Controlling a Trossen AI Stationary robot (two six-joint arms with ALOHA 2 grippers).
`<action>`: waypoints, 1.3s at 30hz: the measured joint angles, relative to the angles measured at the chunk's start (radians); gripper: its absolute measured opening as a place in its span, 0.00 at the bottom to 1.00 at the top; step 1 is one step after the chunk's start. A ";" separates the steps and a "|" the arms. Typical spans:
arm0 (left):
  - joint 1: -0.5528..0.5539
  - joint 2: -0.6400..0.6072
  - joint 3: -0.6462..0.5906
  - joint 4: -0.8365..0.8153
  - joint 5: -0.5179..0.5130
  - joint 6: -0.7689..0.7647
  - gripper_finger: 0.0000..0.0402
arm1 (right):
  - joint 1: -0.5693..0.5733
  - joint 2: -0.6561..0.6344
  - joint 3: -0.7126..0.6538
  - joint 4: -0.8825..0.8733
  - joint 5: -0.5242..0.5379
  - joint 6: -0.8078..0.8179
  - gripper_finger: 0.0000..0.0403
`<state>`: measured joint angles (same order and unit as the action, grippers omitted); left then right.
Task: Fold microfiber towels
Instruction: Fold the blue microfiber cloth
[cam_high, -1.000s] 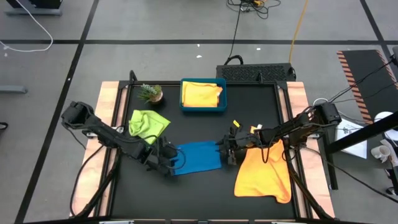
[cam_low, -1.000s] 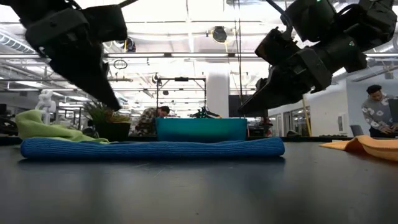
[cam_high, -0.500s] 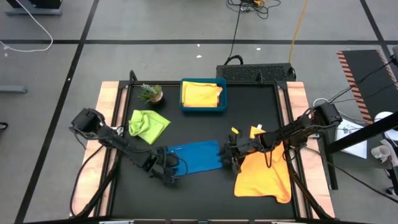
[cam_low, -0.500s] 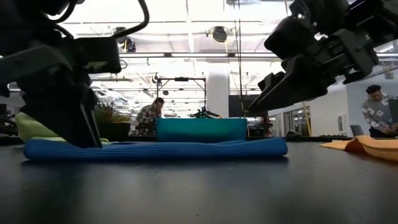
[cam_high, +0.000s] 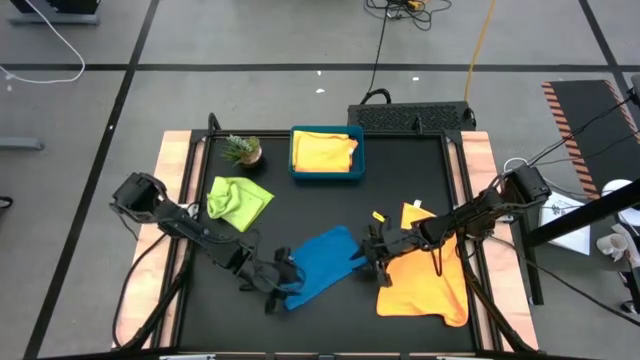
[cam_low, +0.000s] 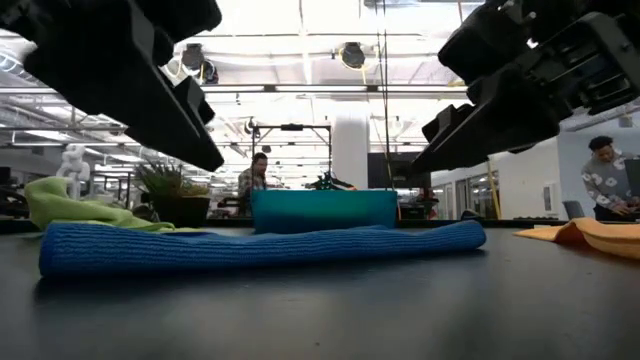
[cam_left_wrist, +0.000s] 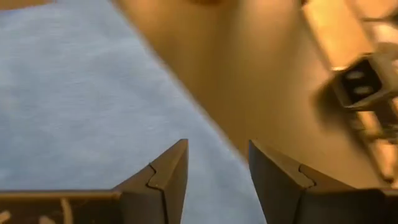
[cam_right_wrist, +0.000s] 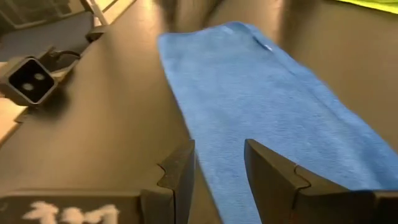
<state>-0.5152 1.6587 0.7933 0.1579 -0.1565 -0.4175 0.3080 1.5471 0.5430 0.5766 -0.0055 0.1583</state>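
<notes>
Bench (cam_high: 320, 200): black top, wood strips down both sides, both arms reaching in toward its near-centre.

Orange towel (cam_high: 425, 275): biggest cloth, spread flat on the right side of the bench, with the right arm passing over its upper part. In the low view it shows as a low orange edge at the far right.

Blue towel (cam_high: 322, 262): folded strip lying skewed at the near-centre, between the two end effectors. In the low view it is a flat, thick roll-like band across the bench.

Lime green towel (cam_high: 238, 199): crumpled heap on the left, well apart from the blue one.

Teal tray (cam_high: 327, 172): at the far edge, with a yellow towel (cam_high: 323, 150) in it. Small potted plant (cam_high: 241, 150) just left of the tray.

Left end effector (cam_high: 277, 290): at the blue towel's near-left end. Its wrist view shows the fingers (cam_left_wrist: 163, 177) apart with a clear gap, nothing between them, blue cloth right under and ahead.

Right end effector (cam_high: 368, 258): at the blue towel's right end, beside the orange towel's edge. Its wrist view shows the fingers (cam_right_wrist: 179, 171) parted and empty, the blue towel's edge running between and past them.

In the low view both end effectors hang above the blue towel, not touching it.
</notes>
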 joint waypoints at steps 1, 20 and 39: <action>0.001 -0.013 0.000 -0.034 -0.034 0.001 0.42 | 0.005 0.000 0.000 0.001 0.000 0.007 0.32; 0.011 -0.052 0.000 -0.347 -0.265 -0.051 0.42 | 0.045 0.092 0.000 -0.001 -0.041 0.104 0.32; 0.018 -0.044 0.000 -0.371 -0.286 -0.051 0.16 | -0.167 0.133 0.002 -0.088 0.063 0.081 0.32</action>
<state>-0.4976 1.6144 0.7933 -0.2134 -0.4422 -0.4689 0.1410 1.6798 0.5447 0.4890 0.0580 0.2390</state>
